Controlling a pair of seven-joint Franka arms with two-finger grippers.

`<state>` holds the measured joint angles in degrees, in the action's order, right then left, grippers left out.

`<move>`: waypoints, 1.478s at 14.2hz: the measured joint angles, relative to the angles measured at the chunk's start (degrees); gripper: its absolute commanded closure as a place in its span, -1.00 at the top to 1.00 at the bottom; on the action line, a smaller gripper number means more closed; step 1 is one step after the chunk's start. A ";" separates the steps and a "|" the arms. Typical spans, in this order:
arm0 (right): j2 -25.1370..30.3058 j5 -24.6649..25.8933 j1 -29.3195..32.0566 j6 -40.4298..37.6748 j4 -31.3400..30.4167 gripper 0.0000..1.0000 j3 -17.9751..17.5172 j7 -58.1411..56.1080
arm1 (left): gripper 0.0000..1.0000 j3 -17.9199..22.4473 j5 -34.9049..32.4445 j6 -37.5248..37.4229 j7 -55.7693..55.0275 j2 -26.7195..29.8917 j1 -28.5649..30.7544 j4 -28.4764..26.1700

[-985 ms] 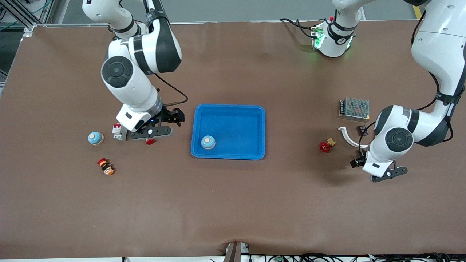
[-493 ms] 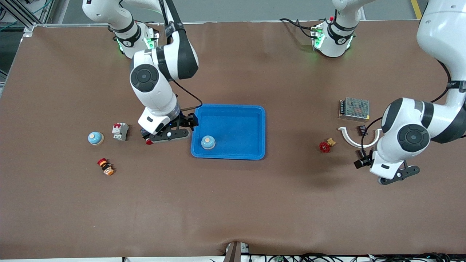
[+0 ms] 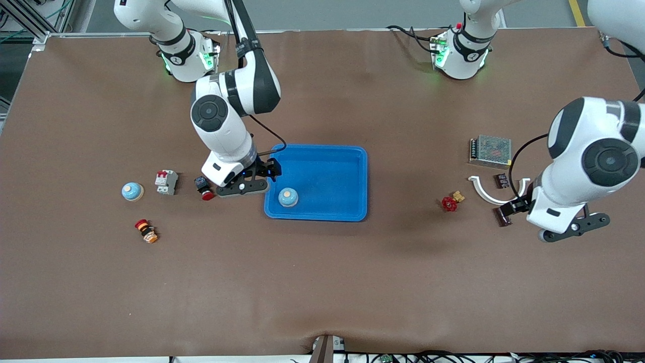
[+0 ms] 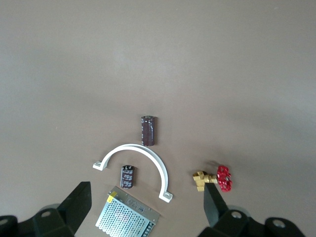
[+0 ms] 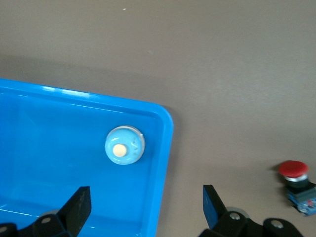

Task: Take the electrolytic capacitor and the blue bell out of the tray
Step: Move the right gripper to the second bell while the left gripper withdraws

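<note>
On the tabletop, nearest the front camera at my right arm's end, lies a red, black and orange push-button. Farther from the camera sit a blue bell, then a white circuit breaker beside it, then a red-capped button switch between the breaker and the tray.

My right end effector hangs over the blue tray's corner on my right arm's side. Its fingers stand wide apart with nothing between them. A second blue bell already sits in the tray, in the corner nearest the camera on the right arm's side, close to the tray wall.

At my left arm's end, my left end effector hovers above the tabletop, its fingers spread wide and holding nothing. A dark brown capacitor lies on its side on the bare tabletop under it, just outside the crest of a white half-ring clamp. A second, smaller capacitor lies inside the clamp's arc. A red-handled brass valve rests near the clamp, toward the tray. Farthest from the camera here is a metal power supply with a mesh cover, just past the clamp's feet.
</note>
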<state>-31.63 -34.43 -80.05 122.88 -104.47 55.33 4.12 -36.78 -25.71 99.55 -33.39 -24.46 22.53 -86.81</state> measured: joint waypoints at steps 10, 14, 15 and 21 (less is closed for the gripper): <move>-7.00 -4.72 4.58 4.66 2.74 1.00 -7.67 0.07 | 1.00 -0.22 7.91 -4.76 2.77 4.19 -0.02 5.53; -7.98 -4.72 7.80 7.65 3.78 1.00 -11.56 0.06 | 1.00 1.09 11.29 -6.46 8.11 7.30 -0.77 5.77; -8.57 -4.72 7.90 8.63 3.82 1.00 -12.38 0.06 | 1.00 3.20 12.49 -6.88 10.65 8.67 -2.22 5.78; -12.02 -4.72 8.30 11.33 4.87 1.00 -14.39 0.06 | 1.00 18.37 18.44 -11.40 18.94 16.11 -13.31 4.93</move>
<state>-43.65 -39.15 -71.75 134.22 -99.60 40.94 4.18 -18.41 -7.27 88.15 -14.45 -8.36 9.22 -81.88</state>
